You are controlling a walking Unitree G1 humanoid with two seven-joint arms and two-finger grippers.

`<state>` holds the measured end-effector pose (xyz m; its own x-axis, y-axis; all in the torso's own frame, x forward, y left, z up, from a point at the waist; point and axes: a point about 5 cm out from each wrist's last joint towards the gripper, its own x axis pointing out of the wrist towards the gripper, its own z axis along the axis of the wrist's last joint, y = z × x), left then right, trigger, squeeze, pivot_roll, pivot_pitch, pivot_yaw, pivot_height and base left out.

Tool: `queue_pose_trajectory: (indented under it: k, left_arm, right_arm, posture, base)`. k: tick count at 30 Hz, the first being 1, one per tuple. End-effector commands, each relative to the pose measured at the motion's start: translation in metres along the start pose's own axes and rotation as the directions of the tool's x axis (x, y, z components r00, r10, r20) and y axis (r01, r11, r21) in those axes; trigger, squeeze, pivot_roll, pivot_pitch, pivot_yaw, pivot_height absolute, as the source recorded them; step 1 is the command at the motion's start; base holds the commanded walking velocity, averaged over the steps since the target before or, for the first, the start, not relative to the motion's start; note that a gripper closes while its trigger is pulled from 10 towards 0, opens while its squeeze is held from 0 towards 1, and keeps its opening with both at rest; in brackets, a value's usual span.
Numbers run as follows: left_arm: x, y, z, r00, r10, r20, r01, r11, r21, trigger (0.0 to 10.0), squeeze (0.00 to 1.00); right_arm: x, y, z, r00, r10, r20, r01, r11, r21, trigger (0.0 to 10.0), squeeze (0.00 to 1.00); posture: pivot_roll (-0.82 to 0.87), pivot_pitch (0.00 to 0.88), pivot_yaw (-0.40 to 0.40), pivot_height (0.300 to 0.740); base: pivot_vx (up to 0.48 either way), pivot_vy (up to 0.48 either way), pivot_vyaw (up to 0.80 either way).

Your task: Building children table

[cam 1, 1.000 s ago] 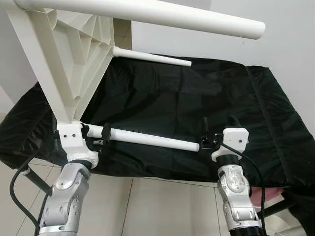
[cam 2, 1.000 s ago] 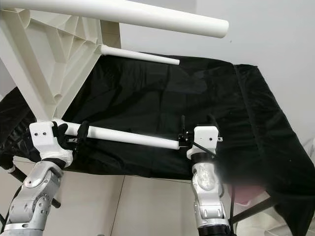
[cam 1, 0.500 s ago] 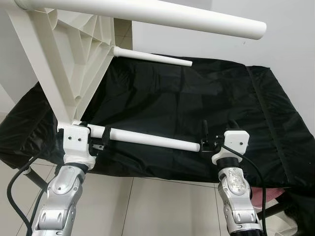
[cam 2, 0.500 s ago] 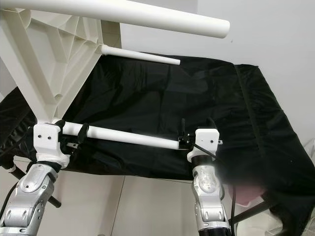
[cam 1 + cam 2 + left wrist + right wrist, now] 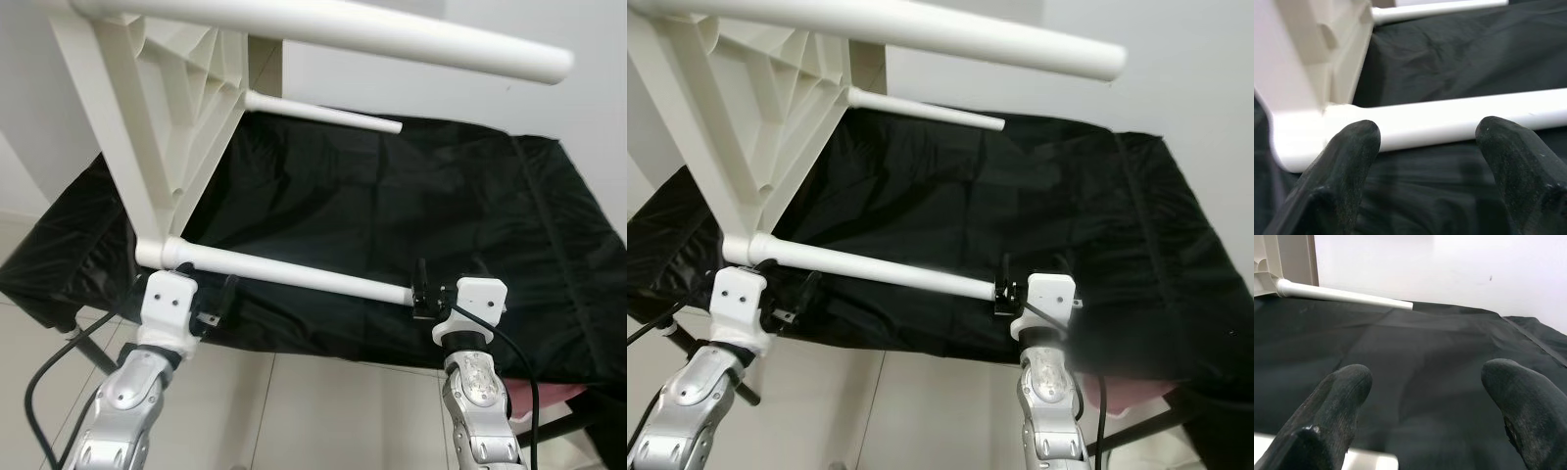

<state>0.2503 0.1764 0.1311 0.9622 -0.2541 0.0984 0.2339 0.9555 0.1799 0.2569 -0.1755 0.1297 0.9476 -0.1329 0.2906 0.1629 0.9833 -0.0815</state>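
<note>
Overhead, ribbed white plastic table [image 5: 147, 108]

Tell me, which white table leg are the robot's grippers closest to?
The lowest leg, just above the left gripper and right gripper. The other legs sit higher and farther away.

Even, bright indoor light is filling the scene. The white table legs [image 5: 294, 277] are glaring slightly against the dark black cloth [image 5: 392, 215]. Nearby fingertips [image 5: 1352, 147] are fairly sharp, in focus.
</note>
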Motion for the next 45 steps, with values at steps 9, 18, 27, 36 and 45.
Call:
queue_pose_trajectory:
  k: [9, 18, 27, 36, 45]
  left_arm:
    - [-0.002, -0.005, 0.001, 0.999, -0.037, 0.009, 0.037, 0.999, 0.004, 10.0, 0.00]
    - [-0.002, -0.006, 0.001, 0.999, -0.040, 0.010, 0.040, 0.999, 0.010, 10.0, 0.00]
    - [0.002, -0.028, -0.002, 0.984, -0.174, -0.031, 0.174, 0.985, 0.006, 10.0, 0.00]
    - [0.003, -0.056, -0.002, 0.925, -0.375, -0.059, 0.372, 0.927, -0.055, 10.0, 0.00]
    - [0.020, -0.063, -0.005, 0.932, -0.347, -0.107, 0.294, 0.893, -0.341, 10.0, 0.00]
  right_arm:
    - [-0.004, -0.002, -0.002, 1.000, -0.001, 0.000, 0.001, 1.000, -0.027, 10.0, 0.00]
    - [-0.003, -0.002, -0.001, 1.000, 0.003, 0.004, -0.003, 0.999, -0.033, 10.0, 0.00]
    - [-0.005, -0.003, -0.001, 1.000, 0.006, 0.014, -0.005, 0.998, -0.064, 10.0, 0.00]
    - [-0.002, -0.013, 0.006, 0.996, -0.058, 0.075, 0.069, 0.985, -0.158, 10.0, 0.00]
    - [0.010, -0.026, 0.054, 0.918, -0.123, 0.377, 0.300, 0.836, -0.460, 10.0, 0.00]
  posture:
    - [-0.02, 0.088, 0.011, 0.740]
    - [-0.02, 0.089, 0.012, 0.740]
    - [-0.03, 0.091, 0.011, 0.740]
    - [-0.04, 0.089, 0.012, 0.740]
    - [-0.05, 0.085, 0.023, 0.740]
  base:
    - [0.000, 0.267, 0.00]
    - [0.000, 0.212, 0.00]
    - [0.000, 0.000, 0.00]
    - [0.000, 0.000, 0.00]
    - [0.000, 0.000, 0.00]
